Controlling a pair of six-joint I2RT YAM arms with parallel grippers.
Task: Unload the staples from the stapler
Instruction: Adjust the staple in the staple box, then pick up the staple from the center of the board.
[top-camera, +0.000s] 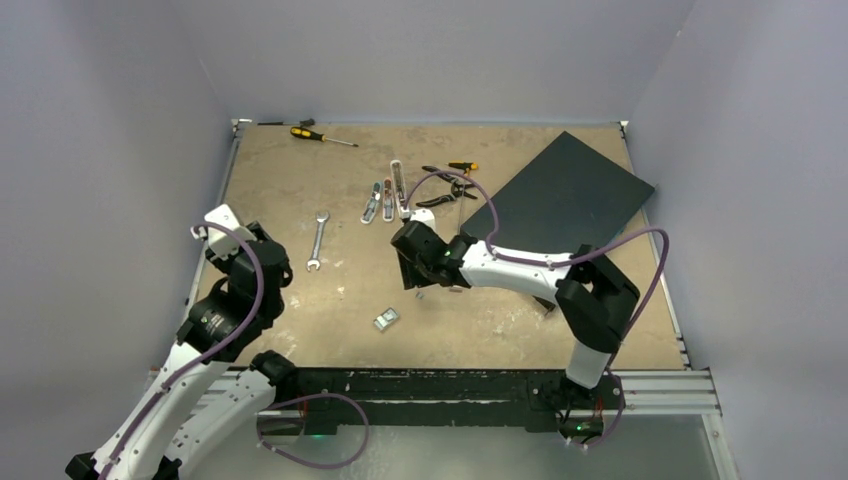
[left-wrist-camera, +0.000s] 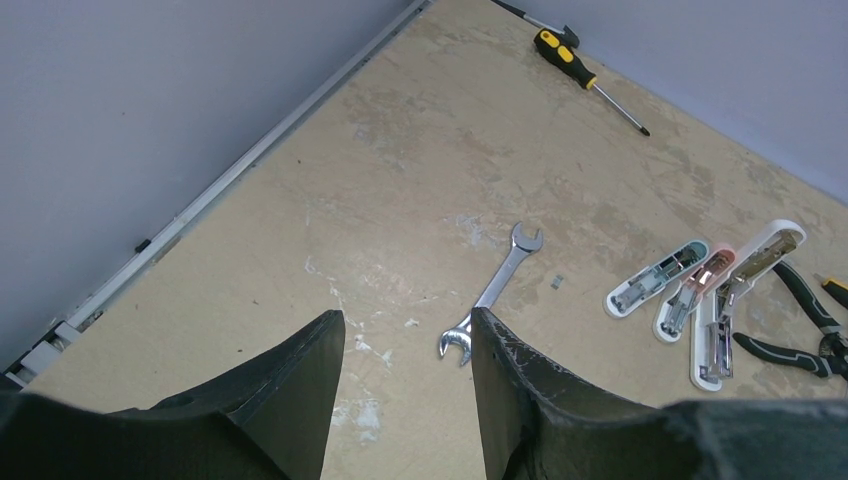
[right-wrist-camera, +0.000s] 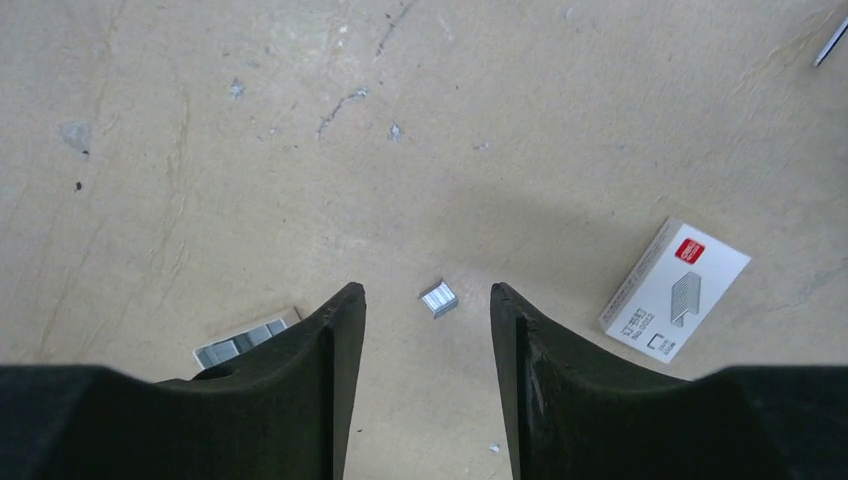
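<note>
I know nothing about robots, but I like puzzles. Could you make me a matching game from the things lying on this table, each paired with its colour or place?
Things:
1 screwdriver
2 wrench
3 staple box
4 small staple block

Descriptions:
A white with a red label
B on the table, in the gap of the open right gripper
C yellow-and-black handle
D silvery, lying left of the staplers

Pairs: 1-C, 2-D, 3-A, 4-B
</note>
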